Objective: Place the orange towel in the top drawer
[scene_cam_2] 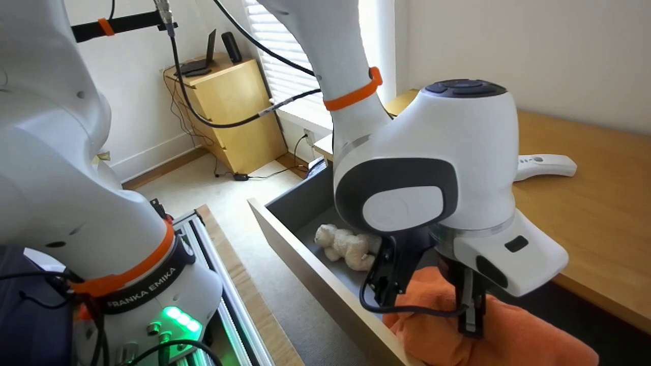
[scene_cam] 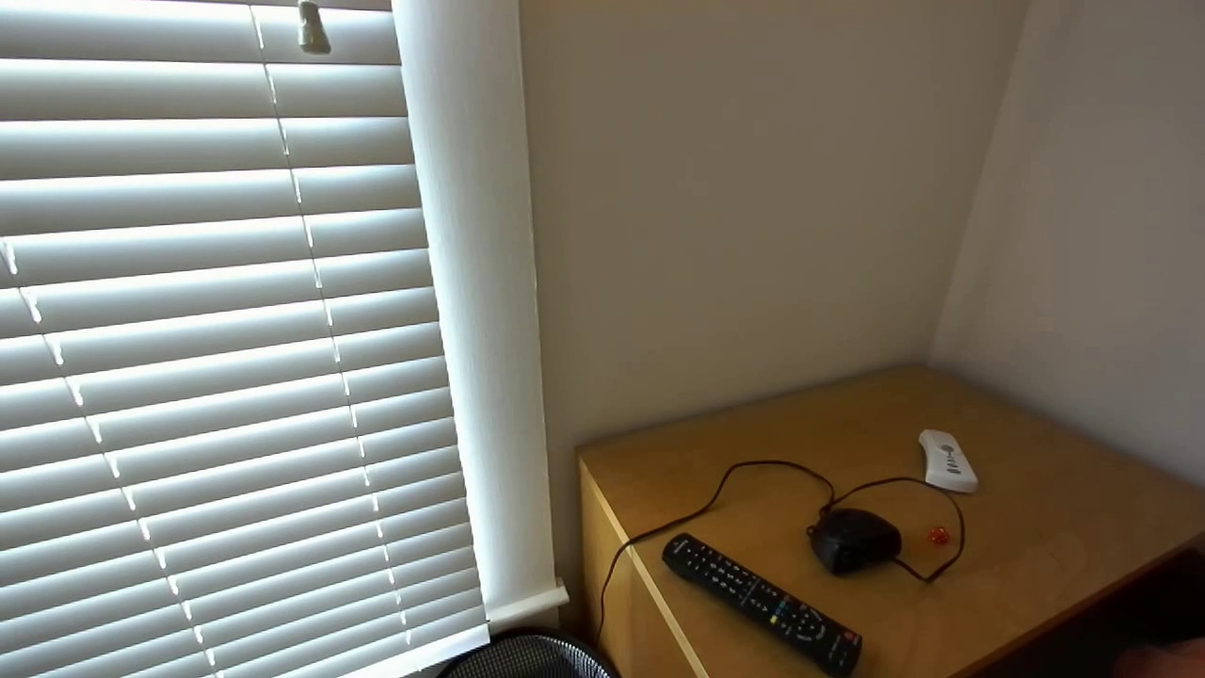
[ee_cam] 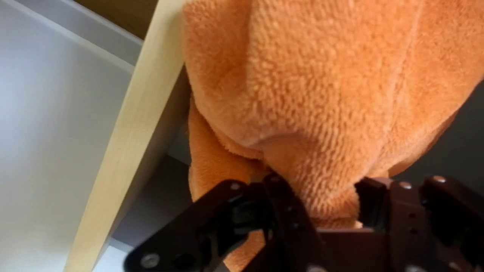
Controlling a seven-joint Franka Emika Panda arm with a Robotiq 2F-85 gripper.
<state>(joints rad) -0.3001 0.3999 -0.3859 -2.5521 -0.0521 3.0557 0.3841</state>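
Observation:
The orange towel [scene_cam_2: 524, 333] lies bunched in the near end of the open drawer [scene_cam_2: 305, 262], in an exterior view. Part of it rests over the drawer's light wood front edge. My gripper [scene_cam_2: 470, 317] points down into the towel; one finger shows and the other is hidden. In the wrist view the towel [ee_cam: 321, 94] fills the frame's upper middle and narrows into a bunch between my gripper's fingers [ee_cam: 322, 185], which are shut on it. A light wood drawer edge [ee_cam: 126, 124] runs along the towel's left side. A blurred reddish patch shows at an exterior view's bottom right corner; I cannot tell what it is.
A cream plush toy [scene_cam_2: 348, 246] lies in the drawer. The wooden top [scene_cam: 1064, 527] above holds a white remote [scene_cam: 948, 461], a black remote [scene_cam: 763, 603], a corded black device [scene_cam: 855, 540] and a small red object [scene_cam: 939, 535]. Another dresser [scene_cam_2: 244, 117] stands behind.

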